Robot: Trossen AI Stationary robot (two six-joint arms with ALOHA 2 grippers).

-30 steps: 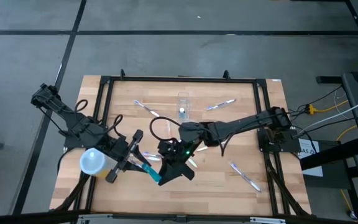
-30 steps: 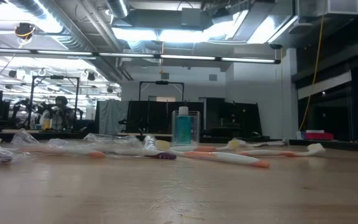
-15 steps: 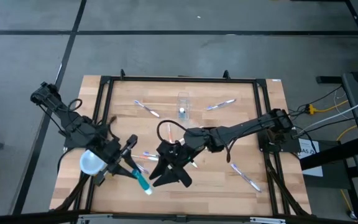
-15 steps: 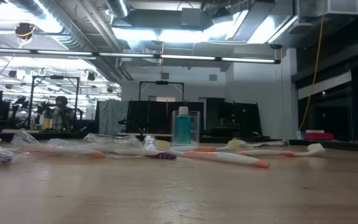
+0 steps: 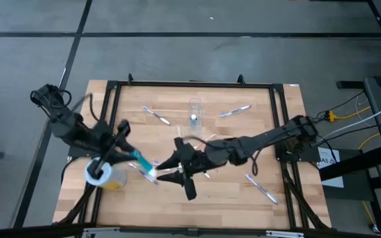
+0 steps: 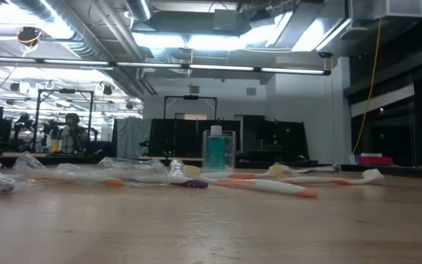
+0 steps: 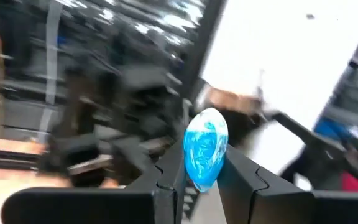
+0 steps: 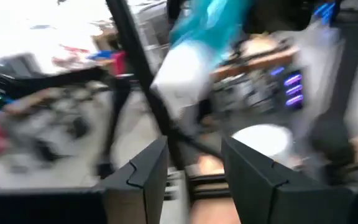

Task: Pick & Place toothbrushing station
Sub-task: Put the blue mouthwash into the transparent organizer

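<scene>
The toothbrushing station (image 5: 195,112), a small clear holder with a blue bottle in it, stands upright on its base at the table's far middle; the low view shows the holder (image 6: 218,150) too. My left gripper (image 5: 129,153) is raised over the near left, shut on a teal tube (image 5: 142,164) with a white tip. My right gripper (image 5: 171,166) hangs open just right of that tip. In the right wrist view its fingers (image 8: 194,152) have nothing between them, and the tube (image 8: 194,53) shows beyond them. My left gripper pinches the teal tube between its two fingers at the end away from the white tip (image 7: 202,177). The fingers reach in about level from the table's left. The tube sticks out past them, slanting toward the near right, its white tip (image 5: 152,176) clear of the table.
A yellow tub with a pale round lid (image 5: 98,174) stands at the near left, beside my left arm. Toothbrushes lie loose on the wood at the far left (image 5: 156,116), far right (image 5: 234,111) and near right (image 5: 260,188). A black frame (image 5: 190,84) rims the table.
My left gripper has carried the teal tube toward the left and then the far edge, rising, and the tube has swung about. My right gripper, which was at the tube's free end, now stands apart from it; its wrist has rolled and it has drifted left.
</scene>
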